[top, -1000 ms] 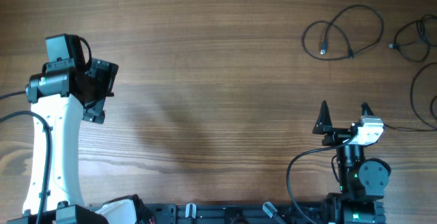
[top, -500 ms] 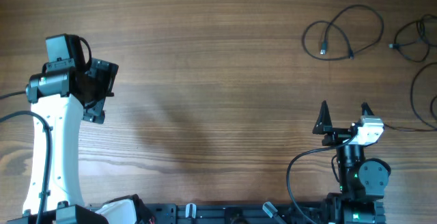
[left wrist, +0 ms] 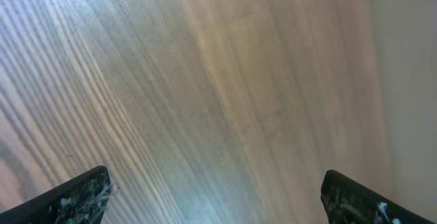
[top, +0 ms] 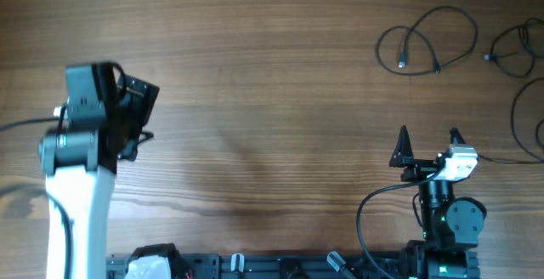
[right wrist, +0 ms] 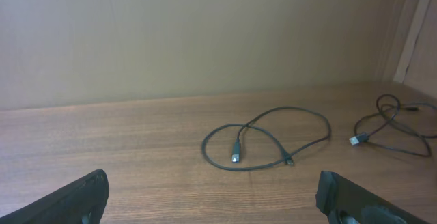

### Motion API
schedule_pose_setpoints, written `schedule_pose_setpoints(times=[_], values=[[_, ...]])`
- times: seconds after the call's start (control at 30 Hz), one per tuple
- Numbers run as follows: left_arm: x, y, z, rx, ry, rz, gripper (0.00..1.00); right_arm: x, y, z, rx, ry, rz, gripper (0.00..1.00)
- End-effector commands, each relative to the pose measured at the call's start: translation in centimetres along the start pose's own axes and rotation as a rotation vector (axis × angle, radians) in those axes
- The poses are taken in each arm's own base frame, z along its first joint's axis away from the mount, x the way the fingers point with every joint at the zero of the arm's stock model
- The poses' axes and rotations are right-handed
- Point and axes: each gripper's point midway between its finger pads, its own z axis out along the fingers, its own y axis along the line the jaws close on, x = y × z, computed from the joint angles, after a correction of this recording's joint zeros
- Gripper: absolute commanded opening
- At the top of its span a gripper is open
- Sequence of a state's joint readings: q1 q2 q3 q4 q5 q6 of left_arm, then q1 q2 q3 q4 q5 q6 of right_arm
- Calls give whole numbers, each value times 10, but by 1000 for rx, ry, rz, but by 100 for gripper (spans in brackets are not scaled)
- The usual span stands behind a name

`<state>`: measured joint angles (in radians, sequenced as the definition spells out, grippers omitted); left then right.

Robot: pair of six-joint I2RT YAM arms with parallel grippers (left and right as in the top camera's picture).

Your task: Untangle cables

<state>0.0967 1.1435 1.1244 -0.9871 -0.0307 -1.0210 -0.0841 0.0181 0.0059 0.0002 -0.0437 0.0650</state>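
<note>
Left tool (left wrist: 215,183), right tool (right wrist: 212,183): spread, empty

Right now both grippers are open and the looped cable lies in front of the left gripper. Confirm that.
No. The left gripper and right gripper are both open, but the looped cable lies in front of the right one; the right wrist view shows it.

cable loop (top: 414,31) upper R of frame, on table (top: 272,75) | 2nd cable (top: 493,55) just R of it, at R edge, not touching | 3rd cable (top: 515,117) below 2nd, R edge | L gripper (top: 136,117) mid-L | R gripper (top: 429,132) lower R, below cable loop, well apart
</note>
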Motion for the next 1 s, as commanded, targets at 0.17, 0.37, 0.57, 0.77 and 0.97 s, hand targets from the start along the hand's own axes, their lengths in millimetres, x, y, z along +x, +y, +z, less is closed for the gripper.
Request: schedule_pose_setpoints(times=[0.17,0.37,0.57,0.77,0.97], values=[[42,53,-13,175,-50,58,100,-4,-4,-1,22,-20,-13,100],[60,46,-35,460,-75,85,100,-4,-4,-1,22,-20,-13,100],[69,41,-63,618,-114,187,100,-4,-4,-1,22,-20,-13,100],[70,43,-99,773,-210,256,100,-4,-4,-1,22,-20,-13,100],[66,45,-109,815,-305,334,100,-4,-4,-1,22,-20,-13,100]])
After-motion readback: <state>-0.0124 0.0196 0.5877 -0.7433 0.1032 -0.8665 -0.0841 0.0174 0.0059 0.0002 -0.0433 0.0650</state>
